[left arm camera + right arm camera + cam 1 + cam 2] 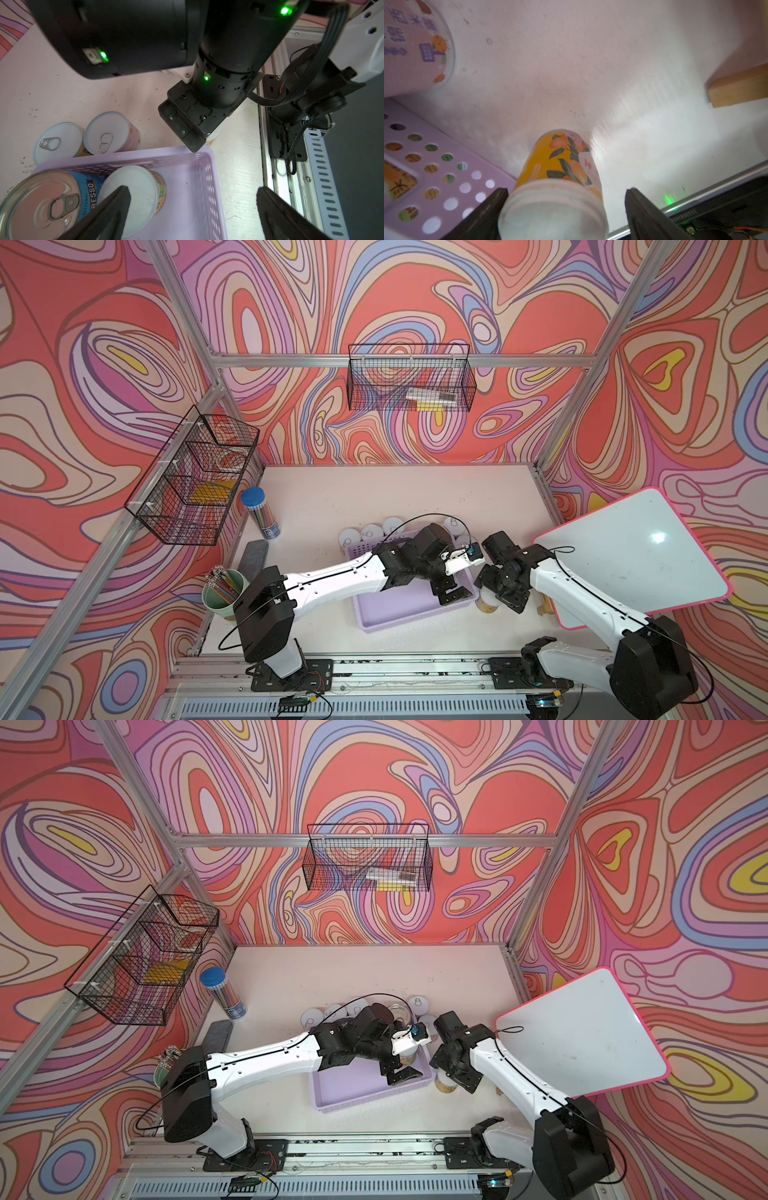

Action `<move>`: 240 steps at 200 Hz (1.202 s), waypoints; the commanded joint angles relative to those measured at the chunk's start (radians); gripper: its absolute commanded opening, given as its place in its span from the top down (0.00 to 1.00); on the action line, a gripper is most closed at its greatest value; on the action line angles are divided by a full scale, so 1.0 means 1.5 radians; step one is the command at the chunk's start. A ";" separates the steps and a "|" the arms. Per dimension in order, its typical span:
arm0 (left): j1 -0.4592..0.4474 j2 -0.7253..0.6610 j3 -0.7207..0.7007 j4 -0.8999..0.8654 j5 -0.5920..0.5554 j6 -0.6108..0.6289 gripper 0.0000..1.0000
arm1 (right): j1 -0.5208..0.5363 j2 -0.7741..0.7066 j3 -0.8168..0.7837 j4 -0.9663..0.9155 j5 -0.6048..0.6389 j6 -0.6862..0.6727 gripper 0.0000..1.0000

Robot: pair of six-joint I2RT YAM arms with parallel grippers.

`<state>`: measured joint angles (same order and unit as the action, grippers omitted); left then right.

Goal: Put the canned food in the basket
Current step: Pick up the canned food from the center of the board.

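Straddling a yellow can [556, 166] just outside the basket [145, 150], our right end effector [566, 192] stands spread; our left end effector [193, 190] gapes wide above the basket.

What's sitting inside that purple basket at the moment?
Two cans stand inside the basket: a big blue-label can and a smaller white-lidded can beside it. In both top views the left arm covers much of the floor, so anything under it stays hidden.
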<state>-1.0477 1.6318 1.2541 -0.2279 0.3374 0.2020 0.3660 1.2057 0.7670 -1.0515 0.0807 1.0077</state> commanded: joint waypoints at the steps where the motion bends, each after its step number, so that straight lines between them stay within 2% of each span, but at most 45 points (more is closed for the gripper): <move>1: -0.003 0.002 0.000 -0.016 0.003 0.011 0.01 | 0.000 -0.003 0.011 -0.040 0.021 0.004 0.15; 72: -0.003 -0.001 0.002 -0.020 -0.003 0.019 0.01 | 0.000 -0.015 0.001 -0.032 -0.037 -0.005 0.15; 108: -0.005 -0.003 0.001 -0.020 -0.002 0.021 0.01 | 0.000 -0.015 0.000 -0.027 -0.034 -0.008 0.23; 151: -0.005 0.001 0.004 -0.036 0.000 0.020 0.01 | 0.000 -0.008 0.005 -0.027 -0.026 -0.014 0.25; 201: -0.006 0.001 0.003 -0.033 -0.004 0.020 0.01 | 0.000 -0.010 0.013 -0.028 -0.024 -0.018 0.35; 240: -0.006 -0.011 0.003 -0.028 -0.010 0.003 0.01 | 0.000 -0.043 0.043 -0.064 0.018 -0.018 0.46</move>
<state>-1.0523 1.6318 1.2541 -0.2565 0.3359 0.2195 0.3660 1.1858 0.7746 -1.1034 0.0452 0.9855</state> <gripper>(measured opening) 0.991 0.683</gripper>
